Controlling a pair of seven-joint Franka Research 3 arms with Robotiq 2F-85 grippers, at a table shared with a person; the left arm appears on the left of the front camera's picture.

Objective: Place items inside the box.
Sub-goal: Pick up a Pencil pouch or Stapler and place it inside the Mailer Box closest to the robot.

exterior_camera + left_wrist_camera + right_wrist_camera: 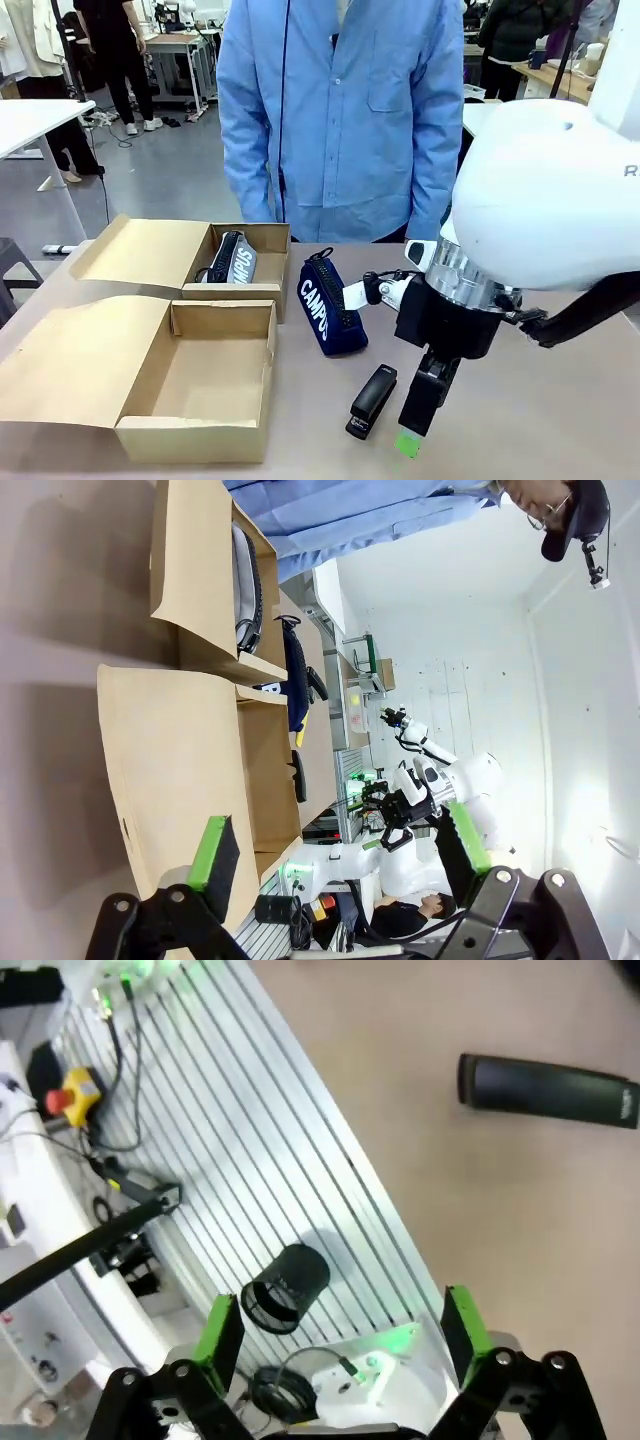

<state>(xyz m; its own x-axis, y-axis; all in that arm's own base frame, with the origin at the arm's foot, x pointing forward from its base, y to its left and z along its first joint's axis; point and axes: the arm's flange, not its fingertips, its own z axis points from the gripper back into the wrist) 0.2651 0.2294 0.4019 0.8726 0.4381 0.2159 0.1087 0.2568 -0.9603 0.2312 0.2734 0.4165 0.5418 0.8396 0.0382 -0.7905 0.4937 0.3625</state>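
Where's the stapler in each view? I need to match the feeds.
Front: stapler on the table, lower centre, right of the near box.
Left wrist: small dark bar at centre, past the near box.
Right wrist: upper right, lying on bare table.
Landmark: navy pouch, near it in front and left wrist views.

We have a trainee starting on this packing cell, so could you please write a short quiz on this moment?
1. True or false: the black stapler lies inside the near box.
2. Which pouch is in the far box? A) navy pouch B) grey pouch C) neither
3. Fill in: the right gripper has its jaws ____.
Key: 1 false: it lies on the table, outside the near box. 2 B: the navy pouch stands on the table beside the far box. 3 open, with nothing between them.
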